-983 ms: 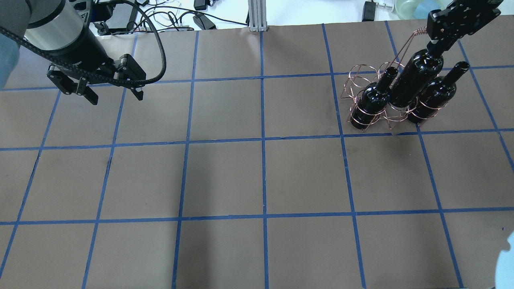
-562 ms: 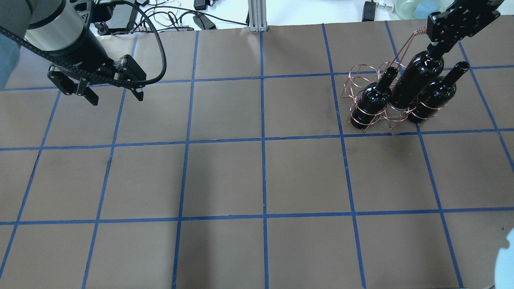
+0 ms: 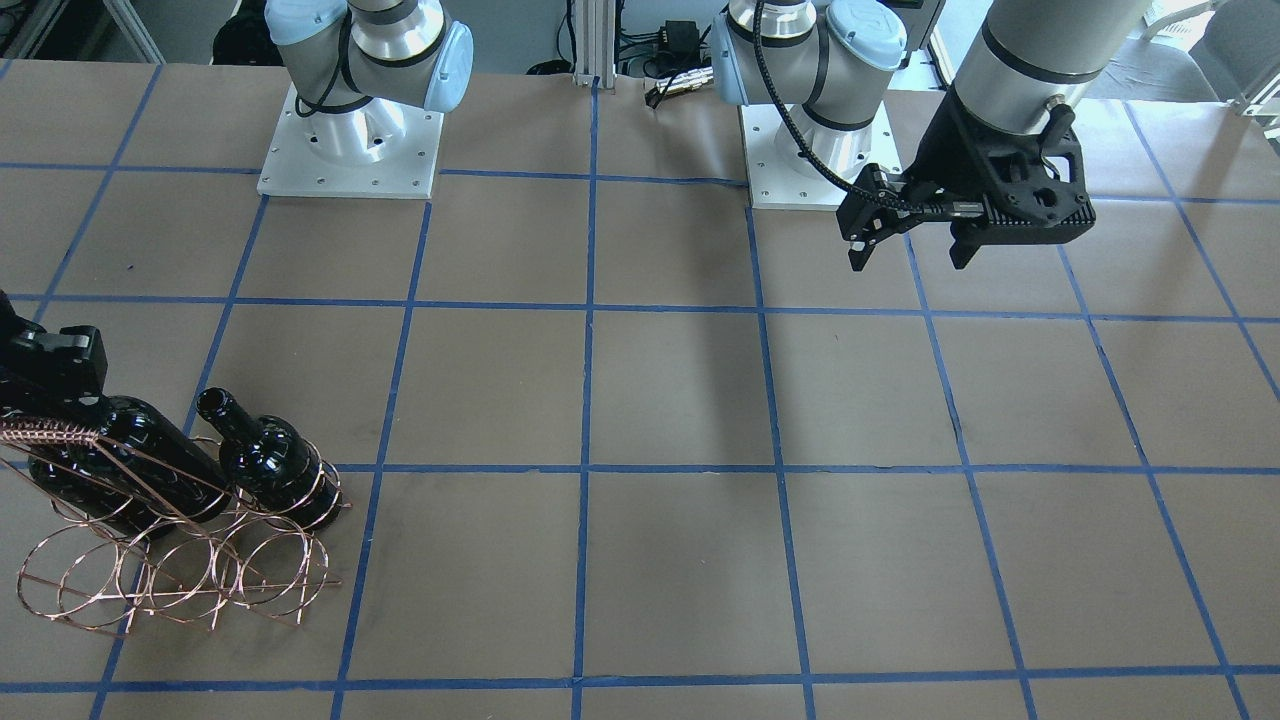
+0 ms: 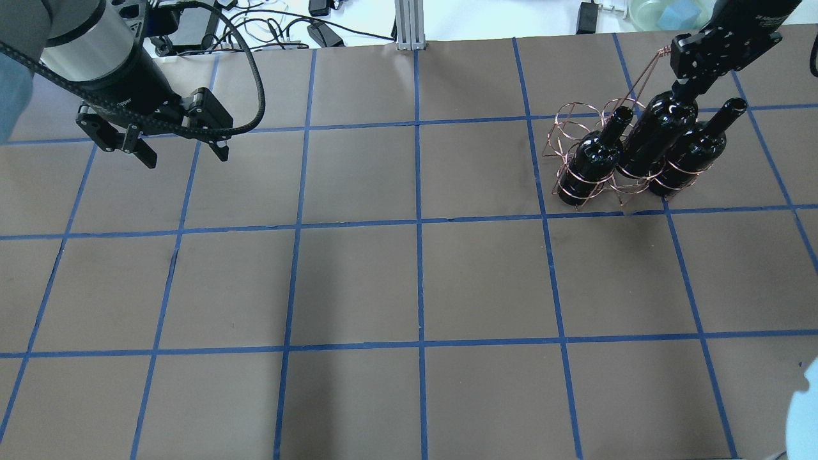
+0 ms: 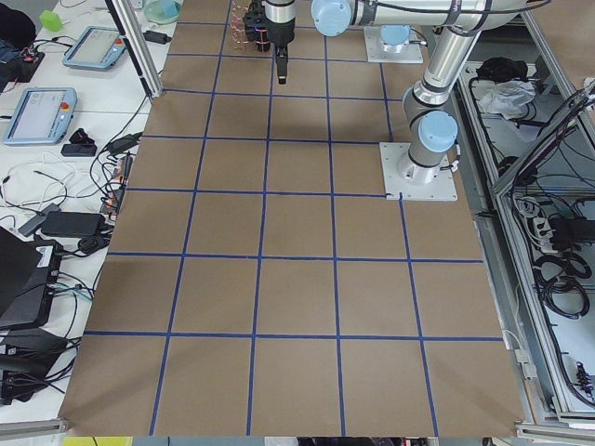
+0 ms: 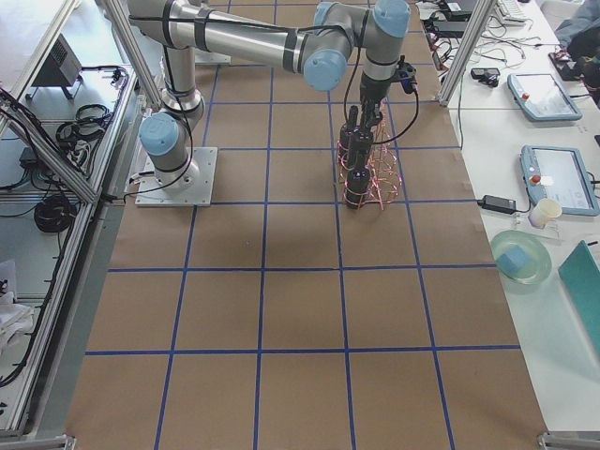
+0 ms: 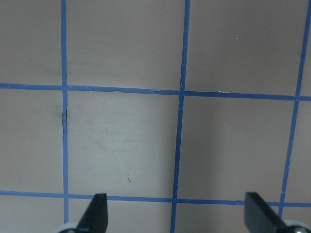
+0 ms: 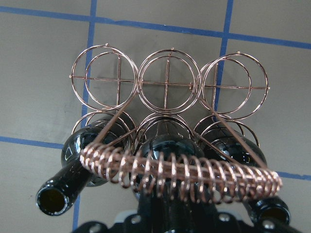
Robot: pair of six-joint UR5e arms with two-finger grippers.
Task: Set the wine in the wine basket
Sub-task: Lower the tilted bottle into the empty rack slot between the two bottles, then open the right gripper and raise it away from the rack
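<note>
Black glass is what the right gripper [image 4: 690, 83] has in hand. Its fingers look clamped on the neck of the wine [image 4: 658, 131], and the neck itself is hidden inside them. The bottle hangs upright with its body threaded through the middle loop of the near row of the basket [image 8: 167, 84], at the far right of the table [image 4: 409, 281]. Its shoulders sit higher than its neighbours', so I judge it not fully down; whether its base touches the table cannot be told.

A second bottle [image 4: 591, 166] fills the loop on its left and a third bottle [image 4: 690, 153] the loop on its right, both leaning a little. The coiled handle [image 8: 184, 172] crosses close by the middle bottle. The three loops of the far row hold nothing.

The wine will likely handle as heavy, rigid and slick, and a knock could break it. The neck just under the lip seems the best hold, since the lip stops a slide through the fingers. The long body can swing below that grip. The thin wire basket looks light enough to shift or tip if the glass drags on it, so a straight descent suits.

Far off on the left, the left gripper [image 4: 182, 153] hovers above bare table, fingers wide apart and holding nothing.
</note>
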